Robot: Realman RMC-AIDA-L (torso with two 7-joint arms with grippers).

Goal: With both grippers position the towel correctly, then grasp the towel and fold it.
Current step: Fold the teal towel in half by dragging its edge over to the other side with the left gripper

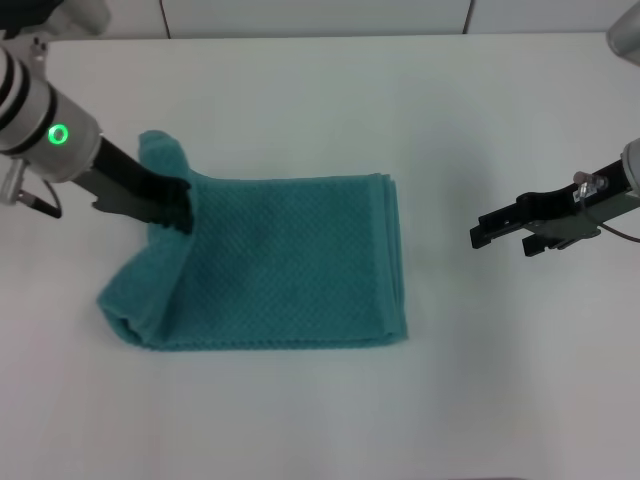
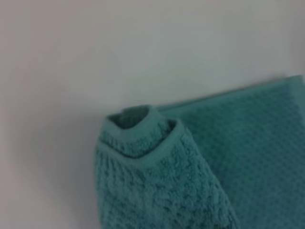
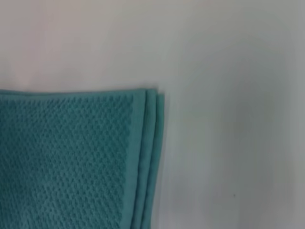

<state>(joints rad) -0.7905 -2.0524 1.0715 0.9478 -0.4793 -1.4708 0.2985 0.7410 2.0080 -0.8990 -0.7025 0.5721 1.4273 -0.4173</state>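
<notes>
Towel (image 1: 290,265) lies centre-left in the head view on the surface (image 1: 500,400); my left end effector (image 1: 172,207) is clamped on its bunched left edge, lifted off the surface. Right end effector (image 1: 500,228) hovers at right, wide open, empty, well apart from the stacked edges. Risk: I judge pulling one-handed drags and skews the layers, or the thick wad slips out.

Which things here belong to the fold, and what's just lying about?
In the job:
- towel, left end bunched up
- left pincer, on the towel's raised left end
- right pincer, off to the towel's right, not touching it

Lying about:
- nothing but the white table
</notes>
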